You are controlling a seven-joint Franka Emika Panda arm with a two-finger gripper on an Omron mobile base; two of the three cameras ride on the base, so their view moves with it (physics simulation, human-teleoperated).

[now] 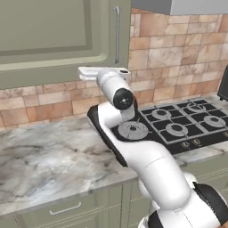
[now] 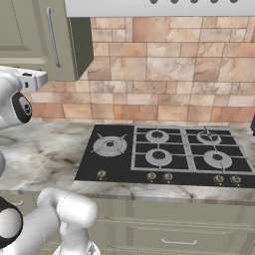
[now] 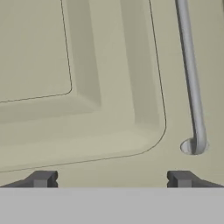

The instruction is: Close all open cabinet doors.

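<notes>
Marble counter (image 1: 49, 156) runs along a tan brick-tile wall (image 1: 178, 53), with bare stone at the left and a black gas hob (image 2: 164, 154) set into it at the right; drawer fronts (image 2: 174, 239) with horizontal handles sit below the counter's front edge. Above the bare stretch hangs the sage cabinet door (image 1: 49, 40), its lower edge well above the counter and its right edge ending just beside the tiles. Its vertical silver handle (image 1: 117, 35) runs close to that right edge. The arm reaches up from the base so that the gripper (image 3: 111, 179) sits at the door's lower right corner. In the hand view the door (image 3: 100, 87) is very near, the handle's (image 3: 192, 87) foot up to the right, and the two fingertips (image 3: 41, 178) stand wide apart, released, with nothing between them.
</notes>
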